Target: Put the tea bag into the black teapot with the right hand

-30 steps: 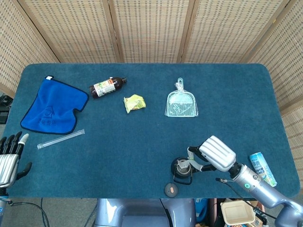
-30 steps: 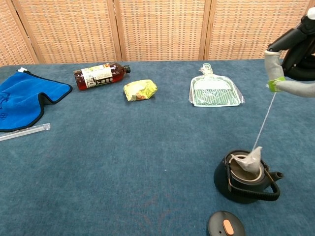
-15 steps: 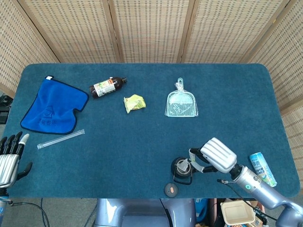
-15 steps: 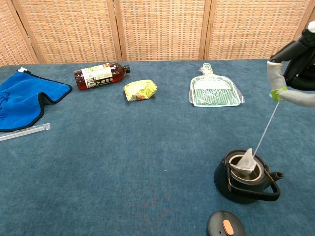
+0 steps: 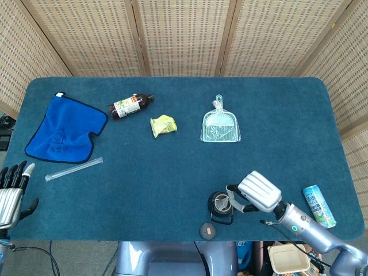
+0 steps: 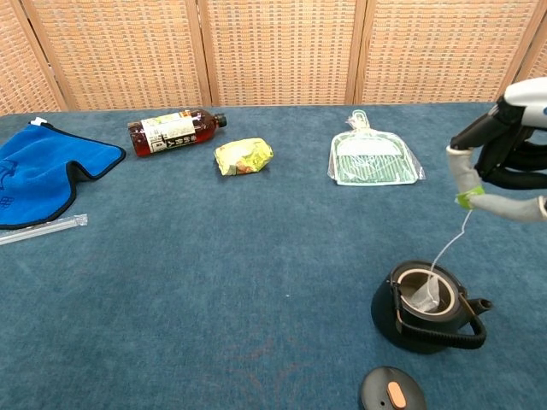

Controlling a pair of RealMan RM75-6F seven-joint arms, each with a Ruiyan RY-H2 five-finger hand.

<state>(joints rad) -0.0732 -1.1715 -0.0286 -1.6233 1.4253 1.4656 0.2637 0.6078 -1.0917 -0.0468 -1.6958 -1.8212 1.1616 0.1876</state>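
While right hand (image 6: 500, 166) pinches the string tag (image 6: 464, 200), tea bag (image 6: 426, 296) sits inside black teapot (image 6: 427, 309); risk: bag snagging rim at 3 o'clock. Left hand (image 5: 11, 187) empty, fingers apart.

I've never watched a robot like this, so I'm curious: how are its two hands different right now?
The right hand pinches the tea bag's string tag above the black teapot; the left hand holds nothing. The right hand is raised over the table, while the left hand sits at the table's near left edge, fingers apart. The right hand's back is white, the left hand's fingers black.
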